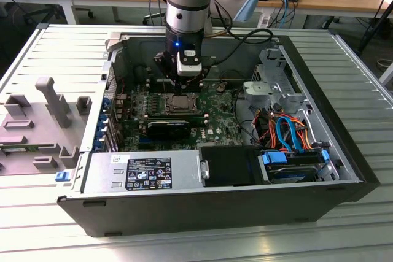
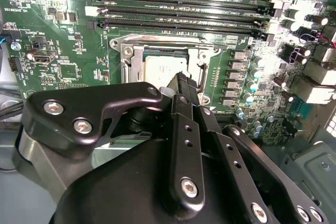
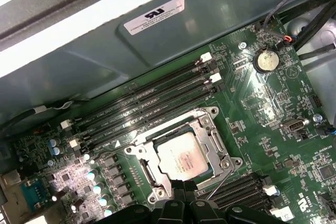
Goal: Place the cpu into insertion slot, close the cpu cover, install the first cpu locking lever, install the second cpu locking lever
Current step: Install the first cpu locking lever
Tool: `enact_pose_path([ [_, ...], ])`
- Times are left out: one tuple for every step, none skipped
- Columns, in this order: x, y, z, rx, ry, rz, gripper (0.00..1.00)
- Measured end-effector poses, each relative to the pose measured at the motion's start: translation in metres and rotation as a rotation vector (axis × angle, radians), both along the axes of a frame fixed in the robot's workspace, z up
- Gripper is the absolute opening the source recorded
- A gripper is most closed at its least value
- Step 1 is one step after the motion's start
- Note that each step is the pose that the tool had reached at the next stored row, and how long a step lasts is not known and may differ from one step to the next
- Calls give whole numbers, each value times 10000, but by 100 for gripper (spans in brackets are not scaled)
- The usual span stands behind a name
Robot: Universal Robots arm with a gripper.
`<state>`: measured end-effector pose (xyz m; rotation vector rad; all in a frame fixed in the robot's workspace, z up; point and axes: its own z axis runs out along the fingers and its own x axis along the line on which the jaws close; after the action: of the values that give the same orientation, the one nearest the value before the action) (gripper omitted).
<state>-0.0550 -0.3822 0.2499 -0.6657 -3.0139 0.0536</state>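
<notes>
Shows the cpu (image 3: 181, 158), silver-grey top up, lying flat in the insertion slot (image 3: 148, 170) at the middle of the green motherboard (image 3: 273, 129), with the cpu cover (image 3: 215, 141) down over it and framing its top in the square window. Reads as a light, stiff, thin chip with a smooth, slippery lid and a delicate contact face underneath. Best taken by two opposite edges and never slid across the socket, though boxed in here by the frame and offering no edge to grasp. Suggests pressing on the cover's stiff metal border rather than on the chip itself. Catches a thin wire locking lever (image 3: 223, 182) slanting away from the socket's corner, possibly not yet latched. Finds the gripper (image 3: 182, 195) poised just beside that edge of the socket in the first wrist view, closed up narrow with nothing in its grasp. Takes in the long black memory slots (image 3: 152, 103) on the side of the socket away from the gripper. Takes in too, in the exterior view, the open computer case (image 1: 344, 151) lying on a ribbed metal table (image 1: 184, 246), with grey fixture blocks (image 1: 52, 99) at the exterior view's left.
</notes>
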Motion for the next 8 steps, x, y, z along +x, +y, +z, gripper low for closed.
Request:
enact_pose_path([
  [0,0,0,0,0,20,11],
  [0,0,0,1,0,46,11],
  [0,0,0,0,0,72,11],
  [0,0,0,0,0,98,11],
  [0,0,0,0,0,114,11],
  [0,0,0,0,0,127,11],
  [0,0,0,0,0,144,11],
  [0,0,0,-1,1,157,11],
])
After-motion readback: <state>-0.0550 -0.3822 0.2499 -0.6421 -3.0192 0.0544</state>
